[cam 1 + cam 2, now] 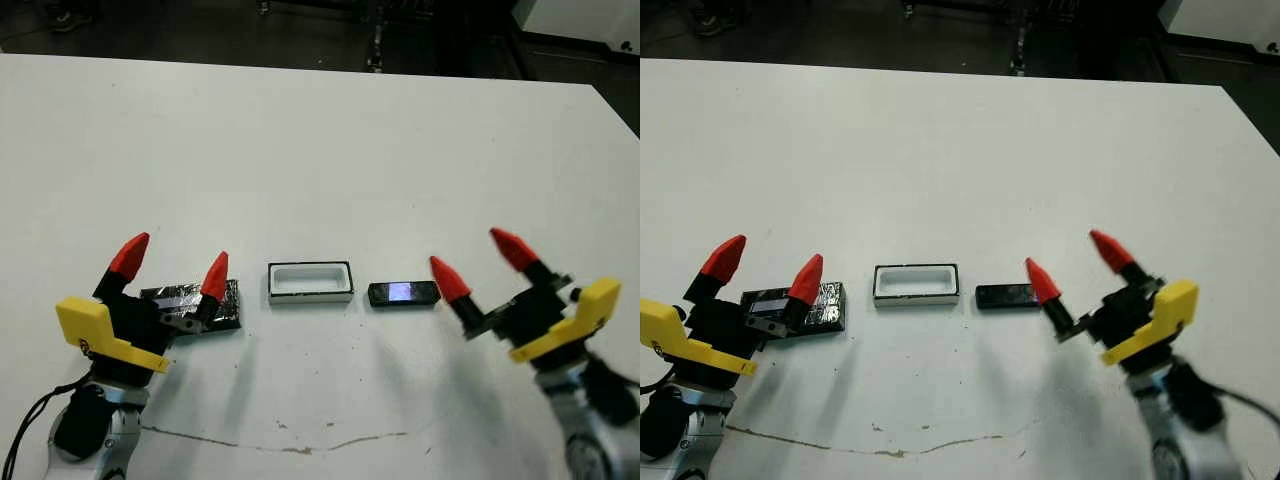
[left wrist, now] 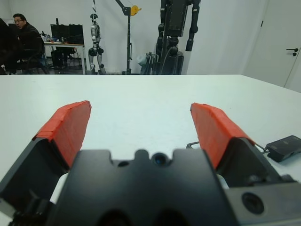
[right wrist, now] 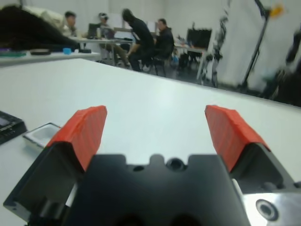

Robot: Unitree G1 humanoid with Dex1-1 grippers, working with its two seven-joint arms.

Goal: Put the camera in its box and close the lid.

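1. The box (image 1: pixel 310 282) lies open on the white table (image 1: pixel 320 150), its white inside bare; it serves as the landmark for everything else.
2. The camera (image 1: pixel 403 293) lies flat on the table just beside the box, on the robot's right of it, apart from the rim by a narrow gap; its glossy face shows a bluish glint.
3. The lid (image 1: pixel 192 304) lies flat on the robot's left of the box, foil side up, near the box but not touching it.
4. The left gripper (image 1: pixel 172 265) hangs over the lid with its two red fingers spread wide and holding nothing; one fingertip (image 1: pixel 215 276) overlaps the lid's edge nearest the box, though whether it touches the foil cannot be told.
5. The right gripper (image 1: pixel 480 258) sits further from the box than the camera, on the robot's right; its fingers are likewise spread apart and empty, the nearer fingertip (image 1: pixel 449 279) close beside the camera's far end without clearly touching it.
6. People (image 3: pixel 141 37) sit at desks well beyond the table, seen in the right wrist view.
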